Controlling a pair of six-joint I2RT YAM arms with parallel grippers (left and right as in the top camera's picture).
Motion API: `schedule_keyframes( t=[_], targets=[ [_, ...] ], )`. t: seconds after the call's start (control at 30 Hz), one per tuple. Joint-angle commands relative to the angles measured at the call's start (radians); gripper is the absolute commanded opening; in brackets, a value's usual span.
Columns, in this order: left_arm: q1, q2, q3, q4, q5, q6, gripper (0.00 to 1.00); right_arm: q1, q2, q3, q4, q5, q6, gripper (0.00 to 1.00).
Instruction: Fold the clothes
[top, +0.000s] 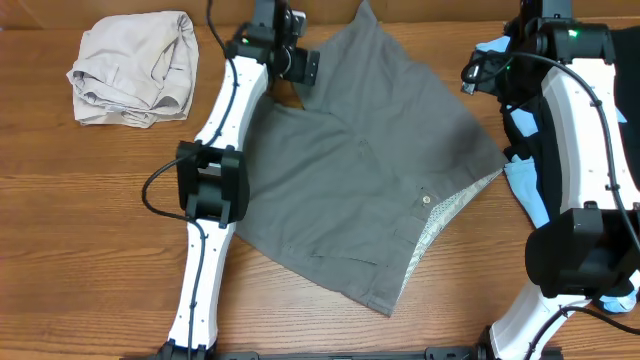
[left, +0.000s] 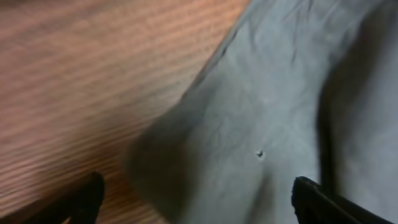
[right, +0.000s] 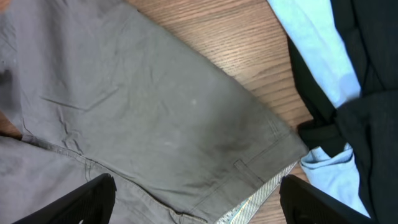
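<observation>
The grey shorts (top: 370, 170) lie flat on the tabletop (top: 100, 200), slanting from leg hems to waistband, their leg edge directly beneath the spread, empty left fingers (left: 81, 199), seemingly nearer than the right fingers (right: 87, 199), likewise spread above the waistband corner.

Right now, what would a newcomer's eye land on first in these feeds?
The grey shorts spread across the middle of the table, pale waistband lining showing along their near right edge. Next, the crumpled beige garment at the far left, then a black garment and a light-blue garment heaped by the right arm.
</observation>
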Motion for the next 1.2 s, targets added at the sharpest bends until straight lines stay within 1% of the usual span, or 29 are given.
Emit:
schedule_keyframes(
  t=[0.0,0.07,0.13,0.2,0.27,0.33,0.4,0.43,0.47,0.53,0.57,0.67,0.73,0.83,0.93,0.97,1.0,1.03,1.1,1.17],
  targets=[
    [0.004,0.043,-0.003,0.019,-0.021,-0.029,0.92,0.008,-0.026,0.021,-0.002,0.000,0.000,0.86],
    [0.004,0.057,-0.004,0.019,-0.021,-0.032,0.84,0.010,-0.026,0.021,-0.003,0.001,0.000,0.82],
    [0.004,0.060,-0.004,0.013,-0.021,-0.033,0.62,0.010,-0.026,0.021,-0.004,0.000,0.000,0.79],
    [0.004,0.060,-0.004,0.005,-0.023,-0.054,0.36,0.010,-0.026,0.021,-0.005,0.000,0.008,0.76],
    [0.007,0.056,-0.003,-0.009,-0.033,-0.088,0.20,0.010,-0.026,0.021,-0.006,0.000,0.028,0.76],
    [0.013,0.055,-0.003,-0.048,-0.097,-0.150,0.04,0.011,-0.026,0.021,-0.014,0.000,0.034,0.76],
    [0.027,0.055,-0.001,-0.134,-0.177,-0.208,0.04,0.011,-0.025,0.019,-0.026,0.001,0.054,0.76],
    [0.040,0.055,-0.001,-0.204,-0.208,-0.218,0.04,0.011,-0.025,0.015,-0.032,0.000,0.058,0.76],
    [0.049,0.055,-0.001,-0.242,-0.217,-0.219,0.04,0.012,-0.025,0.012,-0.034,0.000,0.058,0.76],
    [0.087,0.055,-0.001,-0.418,-0.263,-0.222,0.04,0.013,-0.024,-0.011,-0.051,0.001,0.105,0.76],
    [0.109,0.055,-0.001,-0.514,-0.320,-0.251,0.04,0.013,-0.024,-0.029,-0.055,0.000,0.119,0.76],
    [0.175,0.055,-0.002,-0.690,-0.397,-0.271,0.04,0.013,-0.024,-0.112,-0.036,0.000,0.168,0.76],
    [0.220,0.055,-0.002,-0.755,-0.396,-0.271,0.04,0.013,-0.024,-0.174,-0.010,-0.002,0.190,0.77],
    [0.272,0.055,-0.003,-0.802,-0.372,-0.270,0.04,0.015,-0.024,-0.281,0.053,-0.042,0.189,0.77],
    [0.309,0.055,-0.003,-0.844,-0.324,-0.266,0.18,0.019,-0.024,-0.375,0.129,-0.077,0.186,0.77],
    [0.315,0.055,-0.003,-0.858,-0.309,-0.257,0.25,0.023,-0.024,-0.405,0.157,-0.090,0.177,0.77],
    [0.317,0.055,-0.003,-0.866,-0.297,-0.240,0.42,0.029,-0.024,-0.430,0.177,-0.090,0.177,0.77],
    [0.317,0.055,-0.003,-0.875,-0.290,-0.222,0.53,0.035,-0.024,-0.445,0.187,-0.090,0.169,0.77],
    [0.309,0.055,-0.002,-0.887,-0.290,-0.190,0.60,0.053,-0.024,-0.456,0.196,-0.090,0.157,0.78],
    [0.296,0.050,0.020,-0.903,-0.291,-0.171,0.64,0.066,-0.046,-0.455,0.216,-0.090,0.158,0.81]
  ],
)
